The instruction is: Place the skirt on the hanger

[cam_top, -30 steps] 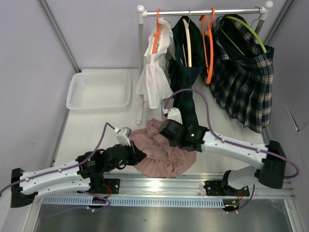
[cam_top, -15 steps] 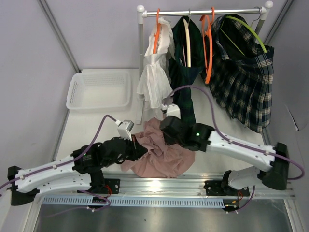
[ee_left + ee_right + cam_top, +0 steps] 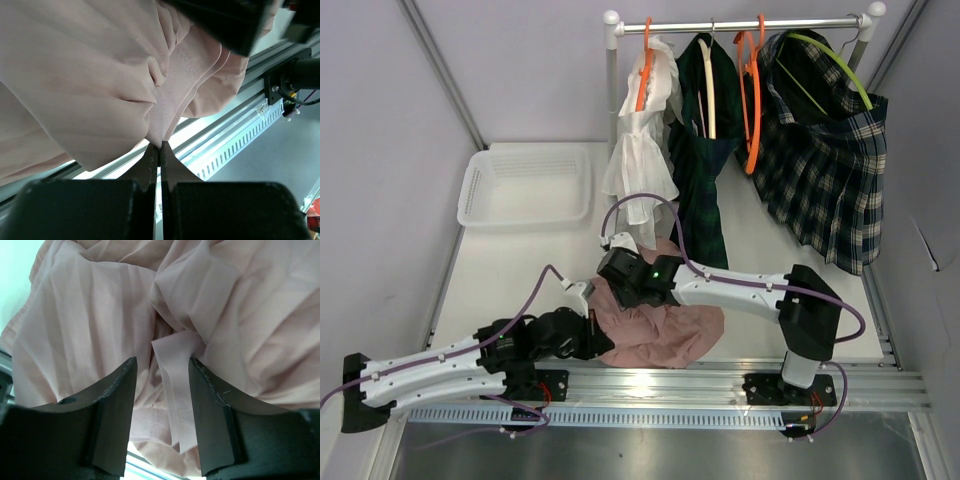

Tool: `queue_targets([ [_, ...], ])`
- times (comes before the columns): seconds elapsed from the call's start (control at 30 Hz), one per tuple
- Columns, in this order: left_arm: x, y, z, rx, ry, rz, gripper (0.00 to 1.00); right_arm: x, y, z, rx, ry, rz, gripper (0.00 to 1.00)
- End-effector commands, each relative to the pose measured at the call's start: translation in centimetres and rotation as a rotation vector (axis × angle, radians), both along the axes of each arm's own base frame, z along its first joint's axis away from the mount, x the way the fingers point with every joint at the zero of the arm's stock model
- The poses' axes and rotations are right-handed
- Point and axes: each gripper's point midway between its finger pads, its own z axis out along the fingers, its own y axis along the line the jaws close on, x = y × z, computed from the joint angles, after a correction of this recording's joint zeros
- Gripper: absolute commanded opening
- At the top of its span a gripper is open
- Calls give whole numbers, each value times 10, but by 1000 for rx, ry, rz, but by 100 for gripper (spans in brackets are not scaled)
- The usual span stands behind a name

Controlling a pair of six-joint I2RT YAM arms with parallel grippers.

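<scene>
Top external view: the pink skirt (image 3: 670,325) lies crumpled at the middle of the bench's (image 3: 510,275) near edge, its long axis along that edge. The left fingers (image 3: 150,160) are pinched tight on a fold of it. The right fingers (image 3: 117,405) stand apart over a flat band of cloth. Bare bench runs toward the far-left basket (image 3: 525,185).

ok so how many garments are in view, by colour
white ruffled garment: 1
dark green plaid garment: 1
navy plaid pleated skirt: 1
pale pink pleated skirt: 1
total: 4
</scene>
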Motion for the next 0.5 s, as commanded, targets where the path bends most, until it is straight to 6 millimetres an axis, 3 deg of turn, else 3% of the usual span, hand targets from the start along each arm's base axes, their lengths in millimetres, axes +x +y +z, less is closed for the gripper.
queue_targets([
  [0.0, -1, -8, 14, -45, 7, -2, 0, 6, 18, 7, 28, -29, 6, 53],
  [0.13, 0, -10, 15, -38, 1, -11, 0, 12, 8, 0, -30, -60, -45, 54],
  [0.2, 0, -9, 18, -39, -6, -10, 0, 15, -1, 0, -64, -77, -69, 49],
  [0.4, 4, -5, 29, -26, -40, -9, 0, 25, -30, 1, -152, -140, -143, 21],
  [0.47, 6, -4, 35, -24, -50, -5, 0, 27, -37, 2, -166, -150, -157, 15],
])
